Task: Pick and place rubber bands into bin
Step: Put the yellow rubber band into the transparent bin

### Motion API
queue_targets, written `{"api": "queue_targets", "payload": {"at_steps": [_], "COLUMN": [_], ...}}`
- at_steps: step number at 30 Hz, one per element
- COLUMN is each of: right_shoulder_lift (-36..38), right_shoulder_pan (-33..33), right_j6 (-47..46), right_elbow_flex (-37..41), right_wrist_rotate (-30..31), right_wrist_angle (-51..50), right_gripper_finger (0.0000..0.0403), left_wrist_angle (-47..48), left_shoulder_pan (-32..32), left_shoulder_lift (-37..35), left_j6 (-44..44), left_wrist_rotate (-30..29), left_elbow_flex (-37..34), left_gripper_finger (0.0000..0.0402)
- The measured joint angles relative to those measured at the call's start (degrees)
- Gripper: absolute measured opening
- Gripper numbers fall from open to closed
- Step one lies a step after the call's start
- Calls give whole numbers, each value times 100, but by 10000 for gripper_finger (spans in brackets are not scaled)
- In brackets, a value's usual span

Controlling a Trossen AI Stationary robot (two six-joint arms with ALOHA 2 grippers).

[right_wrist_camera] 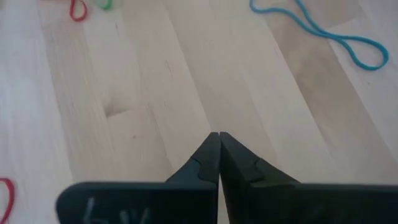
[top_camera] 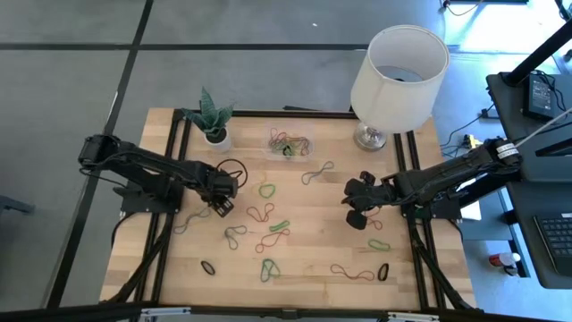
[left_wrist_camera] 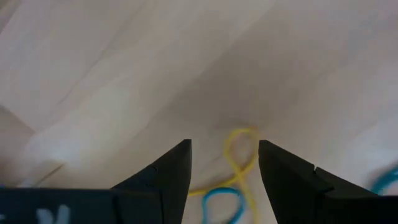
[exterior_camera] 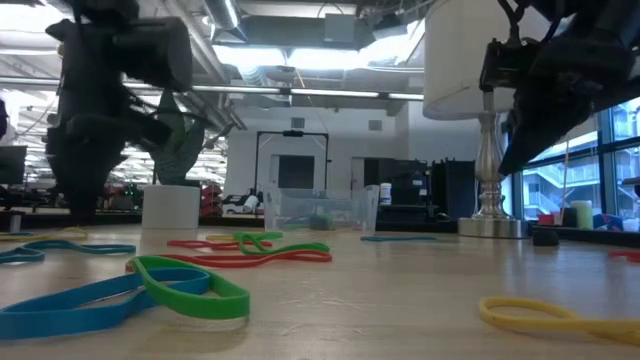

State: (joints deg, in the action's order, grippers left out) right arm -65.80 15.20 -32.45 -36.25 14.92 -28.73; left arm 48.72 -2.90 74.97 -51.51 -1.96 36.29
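Many rubber bands [top_camera: 261, 214] lie scattered across the bench [top_camera: 313, 277], a few already in the clear bin [top_camera: 290, 143] at the far edge, so collection looks barely begun. Left gripper [top_camera: 223, 206] hangs low with fingers [left_wrist_camera: 165, 177] spread, apparently lining up a pick: a yellow band [left_wrist_camera: 239, 155] lies between them. Right gripper [top_camera: 356, 215] waits mid-bench, fingers [right_wrist_camera: 208, 158] pressed together, empty.

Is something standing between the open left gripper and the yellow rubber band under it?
Nothing visible does. The left gripper is open, and the yellow rubber band lies on the bare table between its fingers.
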Motion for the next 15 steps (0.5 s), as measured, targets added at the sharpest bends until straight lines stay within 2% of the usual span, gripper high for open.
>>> {"api": "queue_targets", "payload": {"at_steps": [7, 10, 13, 15], "right_shoulder_lift": [-2, -4, -4, -3], "right_shoulder_pan": [0, 0, 0, 0], "right_j6": [-16, -17, -2, 5], "right_elbow_flex": [0, 0, 0, 0], "right_wrist_rotate": [-2, -2, -2, -4], "right_wrist_angle": [212, 223, 225, 223], "right_gripper_finger": [9, 9, 9, 9], "left_wrist_angle": [-175, -171, -140, -223], "left_shoulder_pan": [-89, -163, -253, -318], "left_shoulder_lift": [640, 838, 889, 889], "left_j6": [-9, -5, -49, -160], "left_wrist_rotate": [205, 354, 455, 655], "left_elbow_flex": [-83, 17, 185, 387], "left_gripper_finger": [169, 121, 40, 13]}}
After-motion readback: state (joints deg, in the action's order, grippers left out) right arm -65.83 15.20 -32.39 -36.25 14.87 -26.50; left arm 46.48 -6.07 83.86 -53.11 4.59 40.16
